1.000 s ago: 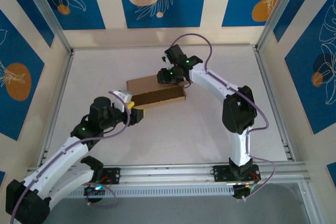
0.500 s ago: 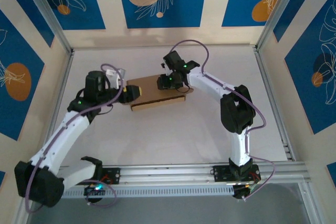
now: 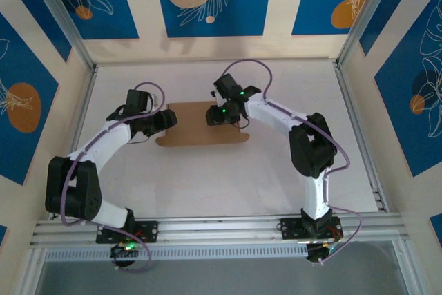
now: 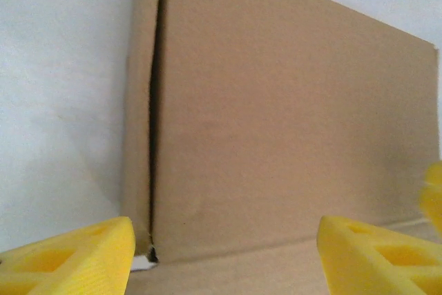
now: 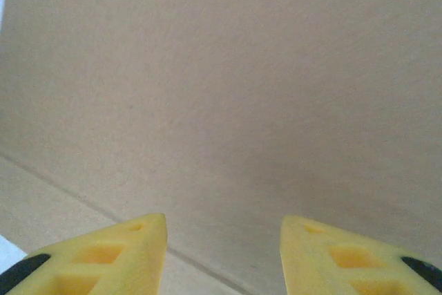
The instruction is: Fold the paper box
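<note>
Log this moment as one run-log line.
paper box: on table, broad face up | left gripper: open, at its left end | right gripper: open, above its right half

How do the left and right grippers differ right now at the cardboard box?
The left gripper is at the left end of the paper box, by a folded side strip. The right gripper is over the far part of the box, right of the middle. The left gripper's fingers stand wider apart than the right gripper's. Both are open, with yellow fingers and nothing held.
</note>
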Robot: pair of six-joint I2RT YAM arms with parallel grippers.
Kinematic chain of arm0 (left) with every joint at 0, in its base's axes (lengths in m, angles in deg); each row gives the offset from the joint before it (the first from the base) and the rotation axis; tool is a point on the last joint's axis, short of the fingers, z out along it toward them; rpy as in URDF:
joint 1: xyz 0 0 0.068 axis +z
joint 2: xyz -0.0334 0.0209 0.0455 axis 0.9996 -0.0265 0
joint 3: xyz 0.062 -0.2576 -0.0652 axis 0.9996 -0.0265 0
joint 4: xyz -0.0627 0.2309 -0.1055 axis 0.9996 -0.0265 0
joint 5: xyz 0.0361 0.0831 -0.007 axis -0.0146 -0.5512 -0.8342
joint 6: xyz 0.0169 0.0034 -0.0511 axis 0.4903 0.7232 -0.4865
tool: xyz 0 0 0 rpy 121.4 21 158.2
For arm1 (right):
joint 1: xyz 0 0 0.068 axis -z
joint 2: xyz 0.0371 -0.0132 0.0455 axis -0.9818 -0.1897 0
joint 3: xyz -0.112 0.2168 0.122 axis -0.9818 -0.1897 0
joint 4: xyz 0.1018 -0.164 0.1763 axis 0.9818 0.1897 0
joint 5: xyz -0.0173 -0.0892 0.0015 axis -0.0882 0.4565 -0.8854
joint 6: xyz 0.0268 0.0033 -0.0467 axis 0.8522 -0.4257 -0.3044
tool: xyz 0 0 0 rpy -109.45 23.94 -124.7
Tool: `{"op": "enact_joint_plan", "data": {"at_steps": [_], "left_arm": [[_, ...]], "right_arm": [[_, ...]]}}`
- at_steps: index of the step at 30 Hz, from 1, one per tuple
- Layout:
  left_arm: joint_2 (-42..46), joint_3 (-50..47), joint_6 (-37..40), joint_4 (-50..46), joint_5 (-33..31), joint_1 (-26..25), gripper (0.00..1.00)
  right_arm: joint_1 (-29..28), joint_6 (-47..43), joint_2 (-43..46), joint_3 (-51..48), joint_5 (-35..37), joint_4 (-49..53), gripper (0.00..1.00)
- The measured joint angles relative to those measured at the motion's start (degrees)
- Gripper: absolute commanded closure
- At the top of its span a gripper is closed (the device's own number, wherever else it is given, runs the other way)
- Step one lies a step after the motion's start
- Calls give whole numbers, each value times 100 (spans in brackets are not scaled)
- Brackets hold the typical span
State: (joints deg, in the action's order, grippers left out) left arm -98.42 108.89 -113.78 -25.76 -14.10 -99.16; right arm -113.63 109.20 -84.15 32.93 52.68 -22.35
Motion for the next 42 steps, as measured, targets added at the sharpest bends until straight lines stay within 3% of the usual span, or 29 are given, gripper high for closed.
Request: {"op": "enact_joint_plan", "data": {"at_steps": [7, 12, 18, 28, 42], "left_arm": [[-463, 116, 503, 302, -177, 284, 31], [-776, 114, 645, 660, 186, 518, 32], [-1213, 114, 691, 817, 612, 546, 33], [-1327, 61, 730, 874, 793, 605, 35], [-1366, 61, 730, 951, 927, 608, 48]], "right_arm": [[892, -238, 164, -87, -133, 46, 47], [1298, -302, 162, -337, -433, 59, 46], [1322, -376, 4, -337, -927, 50, 46], [1377, -389, -225, -369, -1154, -33, 50], [1414, -382, -463, -417, -1379, -127, 56]]}}
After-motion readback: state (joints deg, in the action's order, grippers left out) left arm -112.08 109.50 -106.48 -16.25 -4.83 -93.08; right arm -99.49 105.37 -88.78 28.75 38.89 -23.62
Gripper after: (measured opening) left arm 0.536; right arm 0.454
